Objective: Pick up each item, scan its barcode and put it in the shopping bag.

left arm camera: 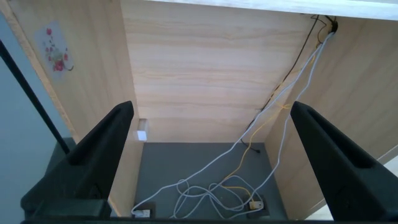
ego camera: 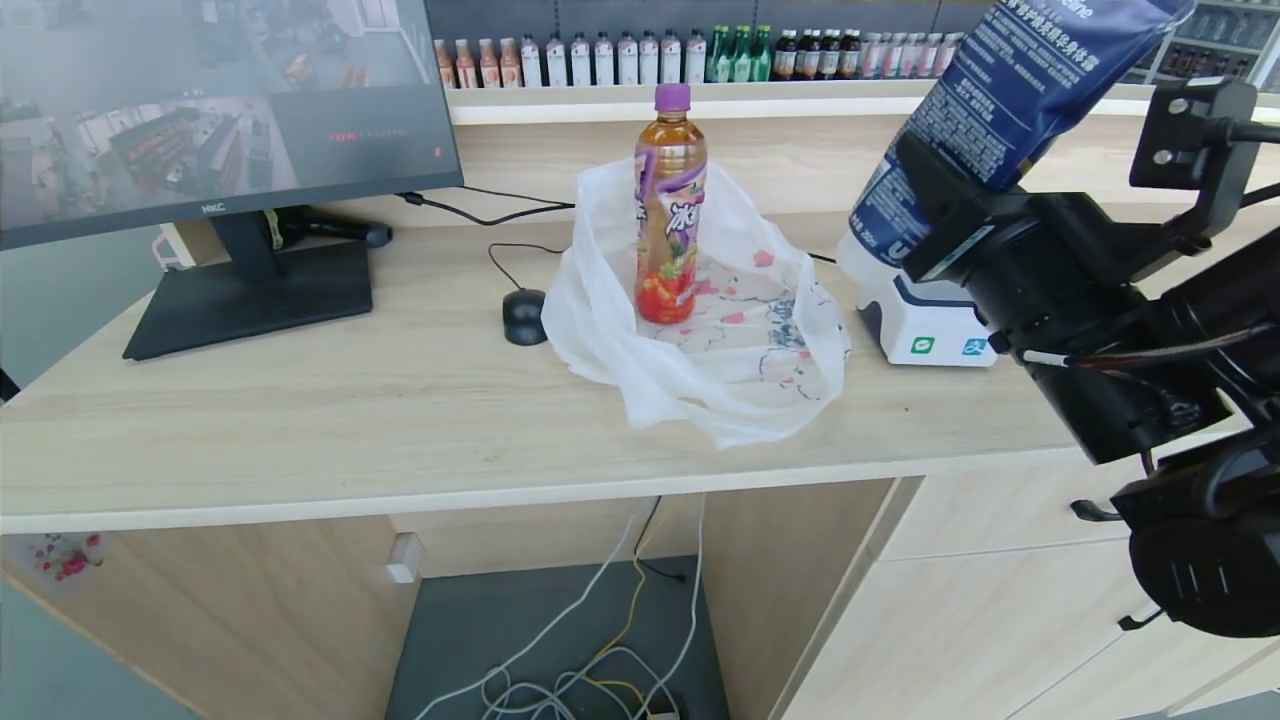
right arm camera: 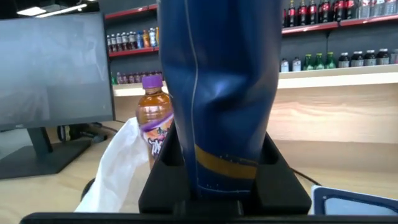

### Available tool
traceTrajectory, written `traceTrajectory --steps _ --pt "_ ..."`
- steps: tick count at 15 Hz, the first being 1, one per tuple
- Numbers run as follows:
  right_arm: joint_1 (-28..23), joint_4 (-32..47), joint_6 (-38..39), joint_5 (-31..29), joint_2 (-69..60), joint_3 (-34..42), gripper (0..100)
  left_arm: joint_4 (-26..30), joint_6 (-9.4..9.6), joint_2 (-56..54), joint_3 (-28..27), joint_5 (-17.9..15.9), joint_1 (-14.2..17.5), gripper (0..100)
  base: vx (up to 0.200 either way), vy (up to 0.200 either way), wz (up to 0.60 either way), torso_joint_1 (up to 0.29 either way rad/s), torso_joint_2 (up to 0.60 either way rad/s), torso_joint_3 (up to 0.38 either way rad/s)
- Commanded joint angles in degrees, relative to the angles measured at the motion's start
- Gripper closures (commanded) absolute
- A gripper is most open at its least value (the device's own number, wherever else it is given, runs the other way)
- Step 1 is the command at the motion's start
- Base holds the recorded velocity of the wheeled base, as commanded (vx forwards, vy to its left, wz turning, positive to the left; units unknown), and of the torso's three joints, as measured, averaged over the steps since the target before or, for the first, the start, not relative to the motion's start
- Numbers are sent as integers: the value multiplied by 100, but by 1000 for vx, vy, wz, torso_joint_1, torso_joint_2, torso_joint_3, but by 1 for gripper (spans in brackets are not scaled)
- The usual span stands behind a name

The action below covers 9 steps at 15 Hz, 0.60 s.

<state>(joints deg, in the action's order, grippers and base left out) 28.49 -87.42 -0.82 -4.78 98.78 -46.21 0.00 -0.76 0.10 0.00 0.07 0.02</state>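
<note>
Blue tube [ego camera: 1010, 90], clamped in right tool [ego camera: 945, 195] just above scanner [ego camera: 930, 325]; left tool [left arm camera: 211, 155] spread open, empty. Risks slipping through squashed grip, or toppling bottle [ego camera: 668, 200] in bag [ego camera: 720, 380] beside scanner.

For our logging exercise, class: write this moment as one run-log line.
right tool: shut on blue tube, near scanner | left tool: open, facing cables under counter | bottle: upright in shopping bag

A monitor [ego camera: 200, 110] stands on the wooden desk [ego camera: 350, 420] at 10 o'clock, with a black mouse [ego camera: 524, 316] at 3 o'clock from its base. A row of bottles [ego camera: 640, 57] lines the shelf at 12 o'clock, and loose cables [ego camera: 590, 660] lie under the desk at 6 o'clock.
</note>
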Motion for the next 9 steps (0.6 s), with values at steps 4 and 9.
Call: traceTrajectory --steps 4,9 --pt "87 155 -6 179 194 -10 100 0 -4 -1 0 1 6 0 0 0 0 0 0 0" --pt "16 1403 20 522 238 -371 100 0 -4 -1 0 1 6 0 0 0 0 0 0 0"
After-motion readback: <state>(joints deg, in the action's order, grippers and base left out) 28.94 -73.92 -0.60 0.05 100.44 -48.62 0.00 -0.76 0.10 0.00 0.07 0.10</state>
